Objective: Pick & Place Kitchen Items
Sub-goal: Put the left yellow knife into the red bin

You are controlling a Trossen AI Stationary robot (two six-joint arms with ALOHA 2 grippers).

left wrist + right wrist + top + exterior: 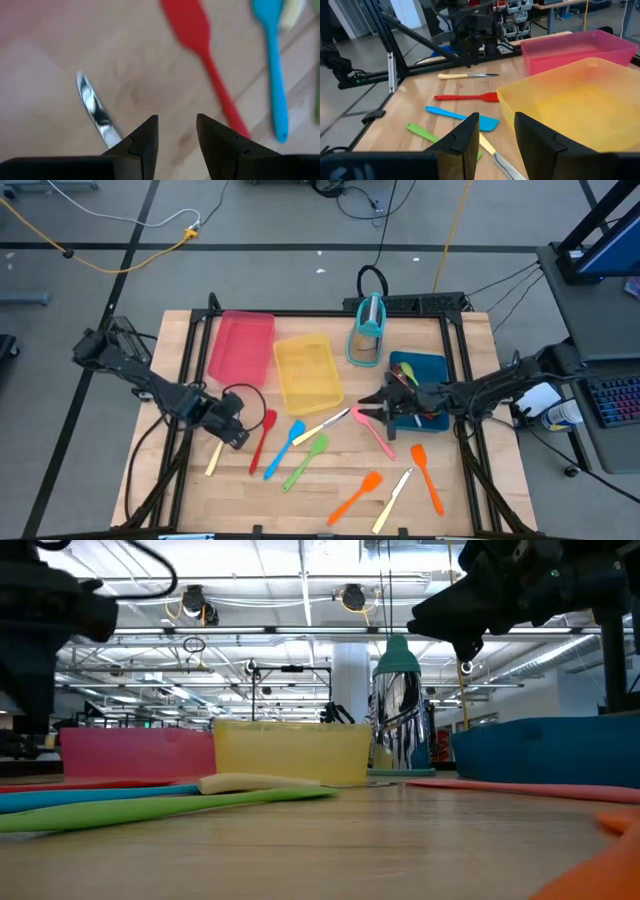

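Cream-handled knife [214, 457] just beside open, empty left gripper [237, 435].

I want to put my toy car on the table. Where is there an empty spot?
Bare wood shows at the front left corner, before the cream knife, and at the far right corner, beside the teal holder. A small strip lies under the left claw. The middle front is crowded with spatulas, from the red one to the orange one.
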